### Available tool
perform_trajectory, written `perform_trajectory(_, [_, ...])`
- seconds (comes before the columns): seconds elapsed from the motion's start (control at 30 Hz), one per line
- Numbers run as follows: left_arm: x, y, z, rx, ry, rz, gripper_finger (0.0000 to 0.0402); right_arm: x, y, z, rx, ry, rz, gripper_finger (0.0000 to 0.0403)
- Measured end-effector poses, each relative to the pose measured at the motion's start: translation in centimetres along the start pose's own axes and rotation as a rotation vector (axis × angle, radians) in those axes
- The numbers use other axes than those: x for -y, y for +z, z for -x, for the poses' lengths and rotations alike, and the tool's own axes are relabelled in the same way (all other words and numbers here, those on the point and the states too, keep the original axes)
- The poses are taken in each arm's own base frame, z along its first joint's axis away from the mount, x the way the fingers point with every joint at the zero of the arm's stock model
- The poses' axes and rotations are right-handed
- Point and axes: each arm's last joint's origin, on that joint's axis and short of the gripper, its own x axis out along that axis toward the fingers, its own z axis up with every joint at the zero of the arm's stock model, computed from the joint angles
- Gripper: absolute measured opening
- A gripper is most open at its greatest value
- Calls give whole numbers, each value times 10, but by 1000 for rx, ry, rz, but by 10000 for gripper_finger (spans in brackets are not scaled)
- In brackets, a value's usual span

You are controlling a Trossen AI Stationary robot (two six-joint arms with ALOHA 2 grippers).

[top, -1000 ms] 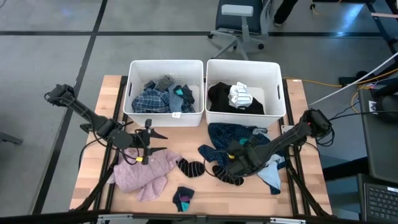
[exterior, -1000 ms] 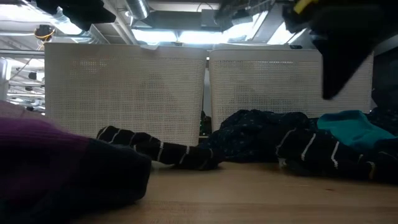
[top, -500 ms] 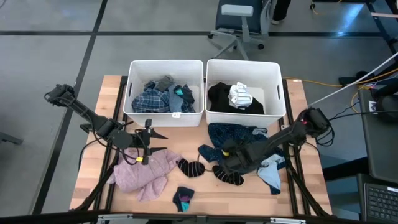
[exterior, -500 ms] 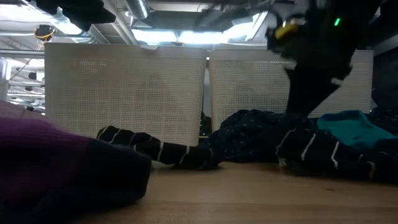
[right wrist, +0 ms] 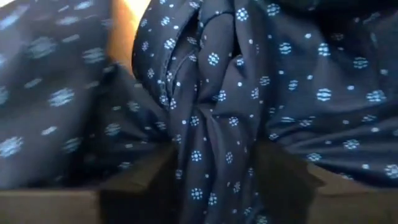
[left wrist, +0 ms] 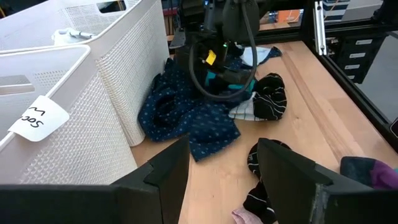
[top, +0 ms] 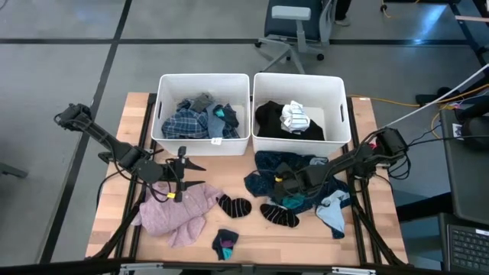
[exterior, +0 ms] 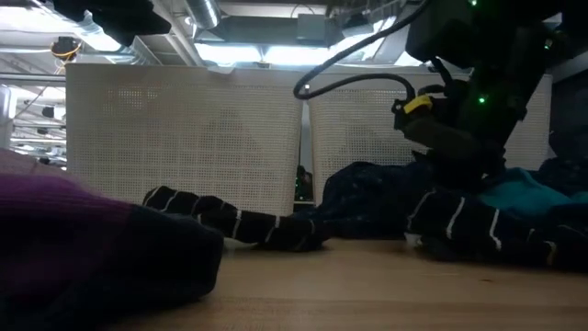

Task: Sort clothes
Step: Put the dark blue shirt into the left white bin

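Now right gripper [top: 286, 182] is down in the navy dotted cloth [top: 286, 166] on the worktop [top: 122, 153] before the right bin [top: 340, 114]; fingers straddle a fold, grip unclear. Left gripper [top: 200, 174] open above pink fuzzy top [top: 179, 212].

We can't make out the right gripper's [top: 284, 183] fingertips, buried in the navy white-dotted cloth [right wrist: 249, 93] that fills its wrist view. Low down, a blurred purple fuzzy garment [exterior: 64, 221] runs off the picture's edge.
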Motion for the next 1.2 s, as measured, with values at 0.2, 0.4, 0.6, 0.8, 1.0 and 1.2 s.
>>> perform_trajectory(0.2, [0,0,0,0,0,1,180,-1,0,-1,0,20,49,41])
perform_trajectory(0.4, [0,0,0,-1,0,-2,180,-7,3,4,47,53,118,36])
perform_trajectory(0.6, [0,0,0,-1,1,-6,180,-24,19,45,249,83,214,14])
perform_trajectory(0.8, [0,0,0,-1,1,-2,180,-38,40,100,454,103,274,23])
perform_trajectory(1.0, [0,0,0,-2,1,-2,180,-49,69,155,598,64,334,15])
perform_trajectory(1.2, [0,0,0,-2,1,0,180,-55,99,209,774,-17,378,26])
